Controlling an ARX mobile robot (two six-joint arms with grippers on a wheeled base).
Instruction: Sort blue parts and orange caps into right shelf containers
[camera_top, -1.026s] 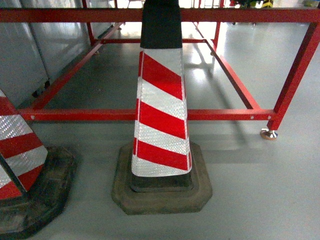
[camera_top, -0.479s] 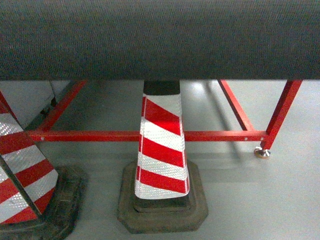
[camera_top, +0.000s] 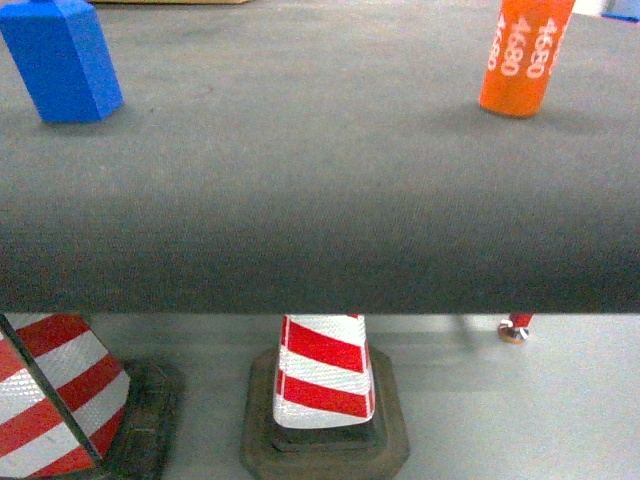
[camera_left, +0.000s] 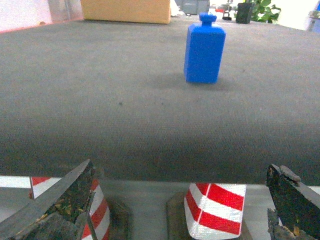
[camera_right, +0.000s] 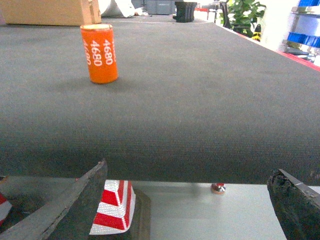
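- Left pincer (camera_left: 175, 210): fingers spread wide apart, holding nothing, below the counter's near edge.
- Right pincer (camera_right: 185, 210): likewise wide apart and empty.
- Dark grey counter (camera_top: 300, 180): blue part (camera_top: 62, 60) upright far left, orange cap (camera_top: 522, 55) labelled 4680 upright far right, well apart.
- Grey floor (camera_top: 520, 420) beneath: two red-and-white traffic cones (camera_top: 322, 375).
- Blue containers (camera_right: 306, 40) show dimly at far right.

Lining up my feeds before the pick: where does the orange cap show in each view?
Head: orange cap at top right, standing on the dark mat.
Left wrist: not in it; only the blue part stands there.
Right wrist: upper left, upright, "4680" readable.
Shared landmark: the striped cone below the mat's front edge, seen in all three views.
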